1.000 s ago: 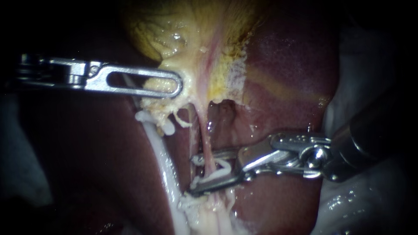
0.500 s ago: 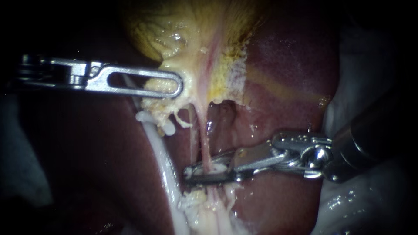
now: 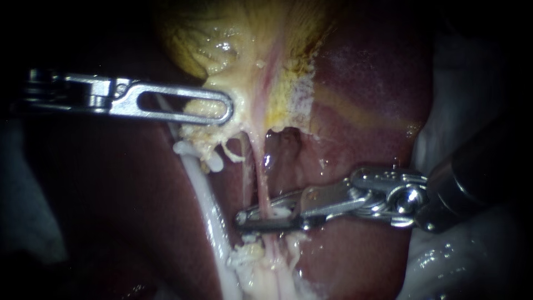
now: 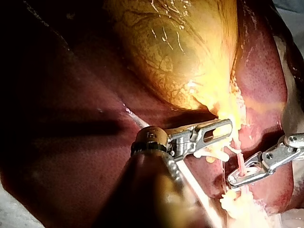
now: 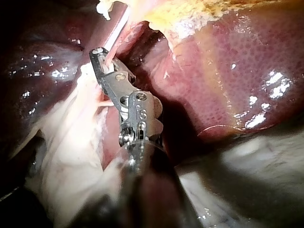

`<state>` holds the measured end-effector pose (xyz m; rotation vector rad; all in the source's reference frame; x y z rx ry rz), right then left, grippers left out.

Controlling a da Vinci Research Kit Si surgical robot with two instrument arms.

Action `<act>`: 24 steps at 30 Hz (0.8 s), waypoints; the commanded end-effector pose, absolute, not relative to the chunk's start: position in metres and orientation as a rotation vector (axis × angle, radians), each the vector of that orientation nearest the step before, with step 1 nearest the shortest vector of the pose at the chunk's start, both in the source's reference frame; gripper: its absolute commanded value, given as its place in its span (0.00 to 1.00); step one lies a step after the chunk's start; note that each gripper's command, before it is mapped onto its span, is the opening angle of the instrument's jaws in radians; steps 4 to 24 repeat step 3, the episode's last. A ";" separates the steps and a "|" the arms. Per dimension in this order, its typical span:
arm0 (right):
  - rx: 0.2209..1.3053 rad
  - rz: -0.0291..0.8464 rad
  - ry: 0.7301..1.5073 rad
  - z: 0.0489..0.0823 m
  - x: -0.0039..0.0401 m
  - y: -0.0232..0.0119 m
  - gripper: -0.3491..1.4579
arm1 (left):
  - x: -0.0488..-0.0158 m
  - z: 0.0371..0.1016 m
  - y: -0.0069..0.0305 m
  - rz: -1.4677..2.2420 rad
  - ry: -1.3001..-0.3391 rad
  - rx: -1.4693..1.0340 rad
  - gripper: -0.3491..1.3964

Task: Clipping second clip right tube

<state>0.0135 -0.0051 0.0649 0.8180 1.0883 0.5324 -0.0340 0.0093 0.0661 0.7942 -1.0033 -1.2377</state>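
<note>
Right instrument [image 3: 242,218] in from 3 o'clock, jaws squeezed onto the right tube [image 3: 260,183] just off centre toward 6 o'clock, white clip [image 3: 280,211] between them. Left instrument [image 3: 226,108] in from 9 o'clock, jaws pinching the gallbladder [image 3: 239,50] at its lower edge. Liver [image 3: 366,83] at 2 o'clock.

Pale glistening material [image 3: 449,261] is lying just beside the liver [image 3: 377,83], catching bright glints of light, while everything beyond the liver's other side is sinking into darkness.
</note>
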 end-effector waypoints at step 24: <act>0.819 0.532 1.088 0.0649 0.0134 -0.0050 0.00 | -0.0340 0.0662 0.0093 -1.237 -1.003 0.794 0.00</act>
